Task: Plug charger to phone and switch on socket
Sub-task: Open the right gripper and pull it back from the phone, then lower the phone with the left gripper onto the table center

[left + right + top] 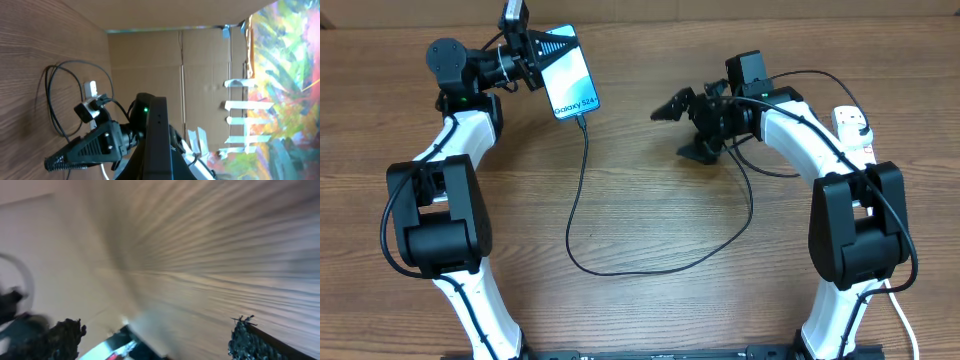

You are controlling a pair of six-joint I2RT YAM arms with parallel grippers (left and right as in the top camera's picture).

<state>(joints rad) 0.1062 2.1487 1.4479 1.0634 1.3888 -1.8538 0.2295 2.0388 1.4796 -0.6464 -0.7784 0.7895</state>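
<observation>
Left gripper (542,47): your left jaws are clenched on the top end of the slim, black-edged phone (572,78).
Phone: it is held up above the brown wooden table (660,215), left of the middle, near the back. Its lit light-blue screen faces the overhead camera, and you can read "Galaxy S24" near its lower end. It sits a bit slanted. In the left wrist view you see it from the side, as a thin black slab. It does not touch the table.
Right gripper (670,133): your right jaws are spread wide with nothing between them. They point left, toward the phone, but are well apart from it. The right wrist view is blurry, with a bit of the blue screen low down between the two black fingers (60,337).
Charger (582,190): the long thin black cable meets the phone at its lower short edge, and the small end looks pushed in. From there it runs toward you, bends in one big loop on the table, and goes back up under the white right arm (805,135).
Socket (853,125): the small white power strip with red marks lies at the far right of the table, partly hidden by the right arm. You cannot tell how its switches stand.
</observation>
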